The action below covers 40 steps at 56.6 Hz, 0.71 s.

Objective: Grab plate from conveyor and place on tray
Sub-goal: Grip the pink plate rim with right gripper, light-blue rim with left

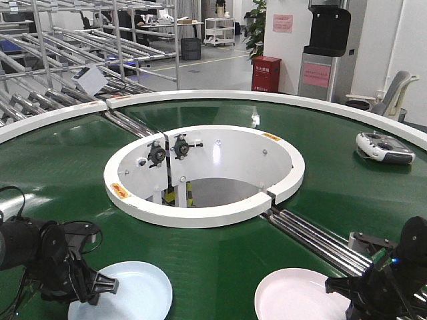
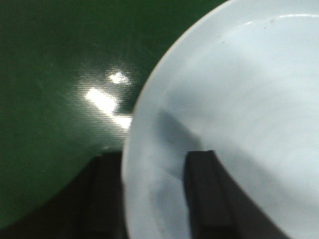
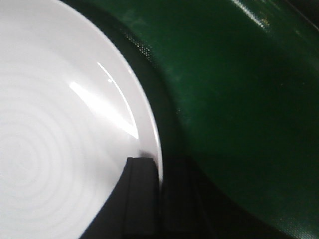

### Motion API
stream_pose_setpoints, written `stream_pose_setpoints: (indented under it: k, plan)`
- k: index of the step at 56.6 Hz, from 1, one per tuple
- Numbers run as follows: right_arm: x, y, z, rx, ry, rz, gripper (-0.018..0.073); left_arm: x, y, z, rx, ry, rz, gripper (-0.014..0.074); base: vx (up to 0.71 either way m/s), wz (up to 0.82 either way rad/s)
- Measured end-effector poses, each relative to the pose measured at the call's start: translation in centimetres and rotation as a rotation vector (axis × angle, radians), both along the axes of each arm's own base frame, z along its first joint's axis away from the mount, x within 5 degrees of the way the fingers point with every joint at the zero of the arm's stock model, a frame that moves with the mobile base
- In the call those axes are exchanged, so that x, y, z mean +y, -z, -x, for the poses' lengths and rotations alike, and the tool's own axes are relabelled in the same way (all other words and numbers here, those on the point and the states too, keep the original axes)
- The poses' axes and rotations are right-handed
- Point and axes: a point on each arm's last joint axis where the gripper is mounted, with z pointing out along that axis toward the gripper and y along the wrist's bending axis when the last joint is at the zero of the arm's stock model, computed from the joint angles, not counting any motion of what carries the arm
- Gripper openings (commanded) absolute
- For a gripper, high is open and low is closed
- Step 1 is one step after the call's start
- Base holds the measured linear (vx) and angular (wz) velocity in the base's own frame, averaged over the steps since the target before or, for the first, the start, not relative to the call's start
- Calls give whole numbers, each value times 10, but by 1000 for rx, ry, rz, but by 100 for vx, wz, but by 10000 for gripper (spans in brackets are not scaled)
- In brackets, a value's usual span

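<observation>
Blue plate [image 2: 239, 114], rim between left tool [image 2: 153, 158] jaws

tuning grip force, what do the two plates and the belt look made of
The pale blue plate: smooth with a soft sheen, likely melamine or glazed ceramic; cannot tell which. The pale pink plate: same look, glossy, with faint concentric rings and sharp highlights. The conveyor belt: probably PVC or rubber, glossy dark green, with a fine weave-like texture under the glare.
</observation>
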Motion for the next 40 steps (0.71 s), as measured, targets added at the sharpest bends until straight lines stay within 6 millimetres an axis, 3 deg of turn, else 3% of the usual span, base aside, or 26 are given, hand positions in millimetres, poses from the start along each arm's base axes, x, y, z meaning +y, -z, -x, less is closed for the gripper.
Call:
stream_pose_setpoints:
  k: [4,31,36,37,40]
  plan:
    - [0,0,0,1,0,0,-13,1,1,-1,4,-3,19,-11,0,0]
    - [0,-3,1,0,-4,0,-13,-12,-10,3,8,23,179,-6,0,0]
    - [0,-10,4,-2,-10,0,-13,-14,-27,6,-28,38,184,-6,0,0]
    - [0,-39,12,-62,-26,12,-13,-13,-68,15,-130,54,192,-6,0,0]
    - [0,-54,16,-102,-29,14,-13,-13,-88,21,-182,59,198,-6,0,0]
